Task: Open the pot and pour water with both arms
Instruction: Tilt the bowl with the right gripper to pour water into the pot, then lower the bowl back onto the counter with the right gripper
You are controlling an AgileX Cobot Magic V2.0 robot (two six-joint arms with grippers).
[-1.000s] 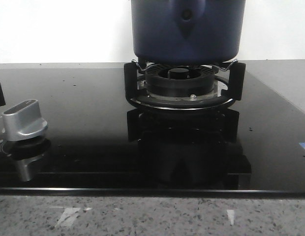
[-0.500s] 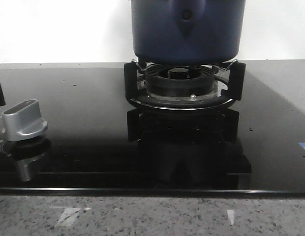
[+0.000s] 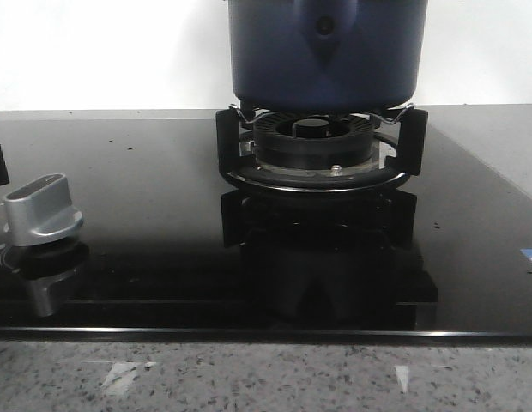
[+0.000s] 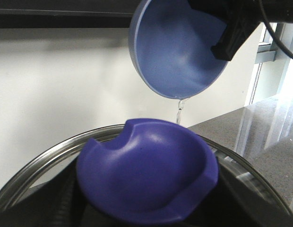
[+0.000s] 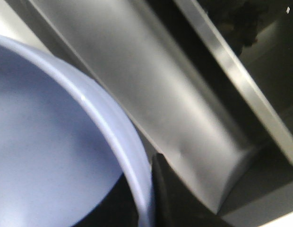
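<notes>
1. Left claw: fingers hidden under the lid knob (image 4: 146, 170), so I can't tell how far it's open. The lid's metal rim (image 4: 38, 161) sits tilted close to the camera (probably held, not confirmed).
2. Right claw (image 4: 231, 33): clamped on the rim of the bowl (image 4: 177, 47). Bowl is tipped and a thin water stream (image 4: 179, 111) runs off its lip.
3. Change: none in the front view over the last second. The pot (image 3: 326, 51) hasn't shifted on the grate (image 3: 227, 137). My read is lid off, pour under way and tapering.
4. Surface: stove dial (image 3: 43, 210) at left, glossy black cooktop (image 3: 146, 189), speckled stone counter (image 3: 266, 373) in front.
5. Room: plain white wall (image 3: 103, 51) behind, window (image 4: 279, 52) off to the side.
</notes>
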